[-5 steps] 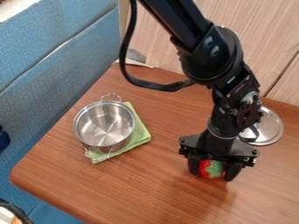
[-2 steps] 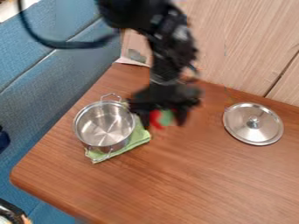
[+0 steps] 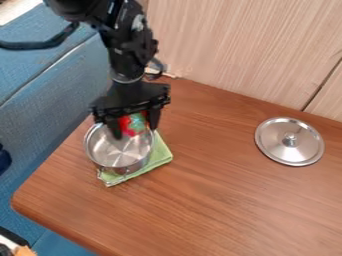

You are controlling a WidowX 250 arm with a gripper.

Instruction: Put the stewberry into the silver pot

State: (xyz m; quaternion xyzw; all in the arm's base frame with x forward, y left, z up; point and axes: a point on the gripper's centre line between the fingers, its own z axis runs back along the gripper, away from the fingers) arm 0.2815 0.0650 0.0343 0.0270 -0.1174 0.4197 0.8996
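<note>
Gripper (image 3: 135, 130) pinching strawberry (image 3: 133, 123) over far part of silver pot (image 3: 115, 152); letting go too near the far rim could bounce it out onto desk (image 3: 220, 200).

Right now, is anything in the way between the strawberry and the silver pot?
Nothing visible is: the strawberry, held in the jaws, appears over the open pot, and the lid lies apart on the table.

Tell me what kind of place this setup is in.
Probably a booth or seating nook with a table, perhaps in a lounge or office: a wood-grain table with a rounded corner stands by blue fabric padding like a seat's, and a pale wood-grain panel rises behind it.
</note>
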